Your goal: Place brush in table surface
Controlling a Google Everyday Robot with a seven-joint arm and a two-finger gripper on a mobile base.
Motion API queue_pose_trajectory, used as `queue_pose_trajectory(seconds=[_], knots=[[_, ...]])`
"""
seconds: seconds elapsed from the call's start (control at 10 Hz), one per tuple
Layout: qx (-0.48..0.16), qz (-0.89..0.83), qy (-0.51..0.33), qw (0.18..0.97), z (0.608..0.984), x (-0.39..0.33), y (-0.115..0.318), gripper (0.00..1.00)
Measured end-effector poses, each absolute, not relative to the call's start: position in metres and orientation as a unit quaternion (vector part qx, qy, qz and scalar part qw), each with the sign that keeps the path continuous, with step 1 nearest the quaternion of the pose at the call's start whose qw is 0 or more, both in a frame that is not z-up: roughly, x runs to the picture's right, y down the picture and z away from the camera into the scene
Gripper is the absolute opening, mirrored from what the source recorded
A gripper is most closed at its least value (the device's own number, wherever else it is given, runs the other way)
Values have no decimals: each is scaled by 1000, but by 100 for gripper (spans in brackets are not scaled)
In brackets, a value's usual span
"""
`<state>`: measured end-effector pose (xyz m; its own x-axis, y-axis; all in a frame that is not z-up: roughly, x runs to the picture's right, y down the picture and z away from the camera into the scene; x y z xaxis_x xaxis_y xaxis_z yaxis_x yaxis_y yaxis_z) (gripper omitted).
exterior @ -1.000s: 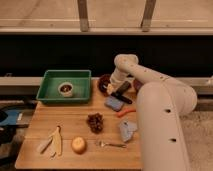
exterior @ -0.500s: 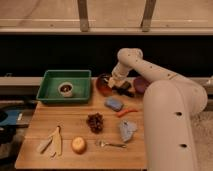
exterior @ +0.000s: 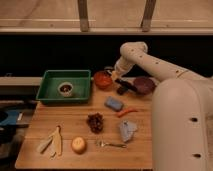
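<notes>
Table surface (exterior: 70, 117): light wooden planks, red-brown bowl (exterior: 102, 79) at back edge. White arm (exterior: 150, 62) reaches in from bowl's right. Gripper (exterior: 115, 76) just right of bowl, at upper end of brush (exterior: 128, 85); closed; clamped or not, cannot tell. Brush's black handle slants away right of bowl; contact with table unclear.

Gripper (exterior: 114, 76) hangs over the far edge of the table (exterior: 60, 117), squeezed in: red-brown bowl (exterior: 102, 80) close at its 9 o'clock, dark bowl (exterior: 144, 84) at 3. Blue block (exterior: 114, 103) sits at 6, with an orange strip (exterior: 127, 112) just beyond. Green tray (exterior: 65, 86) walls off the far left. Bare wood opens around 7 to 8 o'clock, between the tray and the grapes (exterior: 95, 121).
</notes>
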<state>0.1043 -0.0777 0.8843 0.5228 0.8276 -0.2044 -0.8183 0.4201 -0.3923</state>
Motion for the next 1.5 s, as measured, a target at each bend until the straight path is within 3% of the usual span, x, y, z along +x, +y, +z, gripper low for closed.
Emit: queue_pose_trajectory(seconds=[0.6,1.1,1.5], knots=[[-185,549,64,812,845,187,-45,0],[-186,567,87,798,826,191,-17,0],[-208,538,72,814,818,153,-4,0]])
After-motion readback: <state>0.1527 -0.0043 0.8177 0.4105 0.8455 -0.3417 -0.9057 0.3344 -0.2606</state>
